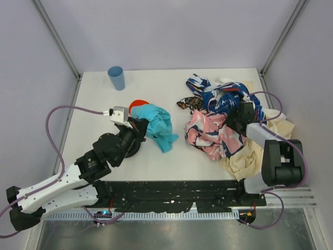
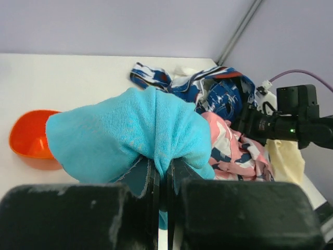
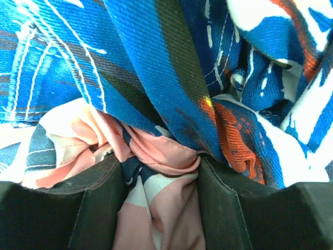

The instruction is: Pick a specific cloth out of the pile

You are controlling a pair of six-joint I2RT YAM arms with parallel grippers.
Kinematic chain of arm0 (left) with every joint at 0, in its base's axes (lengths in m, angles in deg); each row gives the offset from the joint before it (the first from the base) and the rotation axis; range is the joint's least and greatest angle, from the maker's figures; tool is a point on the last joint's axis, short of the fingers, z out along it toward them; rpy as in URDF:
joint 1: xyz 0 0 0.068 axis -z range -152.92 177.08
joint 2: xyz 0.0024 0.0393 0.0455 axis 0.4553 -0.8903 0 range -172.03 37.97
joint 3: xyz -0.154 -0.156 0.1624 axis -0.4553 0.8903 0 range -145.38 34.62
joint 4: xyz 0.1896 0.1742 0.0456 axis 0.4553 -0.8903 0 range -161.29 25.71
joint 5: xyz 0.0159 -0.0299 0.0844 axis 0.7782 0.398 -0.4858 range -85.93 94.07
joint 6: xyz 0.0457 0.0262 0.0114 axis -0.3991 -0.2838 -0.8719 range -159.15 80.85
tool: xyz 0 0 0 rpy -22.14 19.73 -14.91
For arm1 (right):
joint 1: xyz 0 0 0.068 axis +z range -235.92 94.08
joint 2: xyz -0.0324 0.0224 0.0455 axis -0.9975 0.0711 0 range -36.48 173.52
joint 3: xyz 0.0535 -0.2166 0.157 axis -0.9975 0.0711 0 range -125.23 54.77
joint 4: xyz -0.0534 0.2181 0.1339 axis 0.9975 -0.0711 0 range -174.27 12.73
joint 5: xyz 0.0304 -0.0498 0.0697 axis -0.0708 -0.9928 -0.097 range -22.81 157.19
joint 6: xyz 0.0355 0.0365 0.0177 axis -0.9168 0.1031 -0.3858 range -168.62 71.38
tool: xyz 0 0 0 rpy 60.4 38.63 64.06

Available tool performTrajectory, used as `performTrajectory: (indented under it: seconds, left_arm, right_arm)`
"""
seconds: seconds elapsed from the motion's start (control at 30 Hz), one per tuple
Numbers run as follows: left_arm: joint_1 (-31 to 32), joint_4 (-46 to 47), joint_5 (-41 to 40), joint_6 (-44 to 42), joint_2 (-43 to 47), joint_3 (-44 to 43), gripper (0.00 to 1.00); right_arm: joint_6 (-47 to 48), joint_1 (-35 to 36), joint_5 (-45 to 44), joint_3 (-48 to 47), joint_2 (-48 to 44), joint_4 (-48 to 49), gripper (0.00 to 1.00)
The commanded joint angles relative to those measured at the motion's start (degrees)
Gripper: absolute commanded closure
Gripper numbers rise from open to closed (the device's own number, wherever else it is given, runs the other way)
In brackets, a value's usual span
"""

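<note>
The turquoise cloth (image 1: 156, 124) hangs bunched from my left gripper (image 1: 139, 128), left of the pile (image 1: 221, 122) and apart from it. In the left wrist view my left gripper (image 2: 163, 172) is shut on a fold of the turquoise cloth (image 2: 130, 130). My right gripper (image 1: 237, 121) is pushed into the pile. In the right wrist view my right gripper (image 3: 161, 166) has a bunched fold of the pink patterned cloth (image 3: 166, 203) pinched between its fingers, under the blue-white-red patterned cloth (image 3: 156, 67).
An orange bowl (image 1: 137, 104) sits just behind the turquoise cloth and shows in the left wrist view (image 2: 31, 135). A blue cup (image 1: 116, 78) stands at the back left. Cream fabric (image 1: 244, 159) spreads at the pile's near right, by the right arm's base.
</note>
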Motion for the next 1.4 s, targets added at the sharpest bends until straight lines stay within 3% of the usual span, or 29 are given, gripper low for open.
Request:
performTrajectory:
  seconds: [0.0, 0.23, 0.47, 0.5, 0.6, 0.63, 0.8, 1.0, 1.13, 1.27, 1.37]
  left_arm:
    - [-0.1, 2.2, -3.1, -10.5, -1.0, -10.4, 1.0]
    - [-0.1, -2.1, 8.1, -15.3, -6.0, -25.3, 1.0]
    - [-0.2, -3.9, 8.1, -18.5, -7.3, -31.1, 1.0]
    - [-0.1, -4.1, 7.9, -18.8, -7.5, -31.6, 1.0]
    - [-0.1, -4.7, 7.8, -19.9, -7.6, -32.8, 1.0]
    - [-0.1, -4.5, 7.7, -20.2, -7.7, -33.2, 1.0]
    - [-0.2, -4.1, 6.6, -22.7, -9.8, -36.0, 1.0]
    - [-1.3, 3.4, 3.4, -28.6, -14.6, -37.7, 1.0]
    - [-7.3, 5.2, 4.4, -27.6, -19.9, -41.2, 1.0]
    - [-16.5, -2.4, 12.1, -18.8, -29.0, -50.8, 1.0]
    - [-19.9, -3.7, 13.1, -18.0, -36.1, -56.1, 1.0]
  right_arm:
    - [0.1, -0.6, -2.2, 2.6, 3.6, -6.8, 0.49]
    - [0.5, -0.6, -1.8, 2.6, 3.0, -6.7, 0.44]
    - [4.6, -0.5, 5.0, 5.2, -3.2, -2.5, 0.18]
    - [5.0, -0.6, 6.5, 6.5, -6.4, -1.9, 0.12]
    - [5.4, -0.5, 10.1, 9.5, -16.4, 1.5, 0.09]
    - [5.5, -0.5, 12.6, 11.0, -18.5, 2.1, 0.02]
    - [6.9, -0.3, 24.5, 15.1, -36.0, 5.6, 0.05]
    - [3.6, -0.3, 37.3, 22.2, -52.3, 19.1, 0.05]
    - [3.6, -0.3, 39.4, 24.8, -59.5, 21.3, 0.05]
    - [2.7, -0.3, 39.3, 27.2, -65.0, 24.2, 0.05]
    - [2.8, -0.3, 38.7, 28.3, -68.4, 25.1, 0.05]
